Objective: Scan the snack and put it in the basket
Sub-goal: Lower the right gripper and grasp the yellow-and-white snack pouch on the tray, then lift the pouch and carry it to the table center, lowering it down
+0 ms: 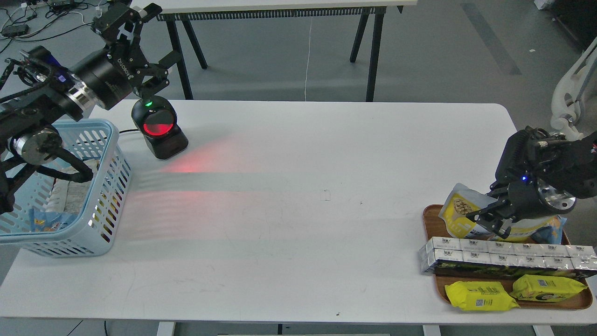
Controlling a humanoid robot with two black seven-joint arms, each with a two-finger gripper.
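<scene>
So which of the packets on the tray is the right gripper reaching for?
The white-and-yellow nut pouch at the back-left of the wooden tray. The right gripper is at it, while the two all-yellow packets lie untouched at the tray's near edge.

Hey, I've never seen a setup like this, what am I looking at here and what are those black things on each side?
This is one picture, taken from a robot's own head, looking down at a white table. The black things are its two arms, each ending in a two-finger pincer. The left pincer hangs open in the air above a barcode scanner that glows red. Beside it stands a light blue basket with some items already inside. On the right, a wooden tray holds white cartons, two yellow packets and a snack pouch. The right pincer is at the pouch; whether it grips it, I cannot tell.
</scene>
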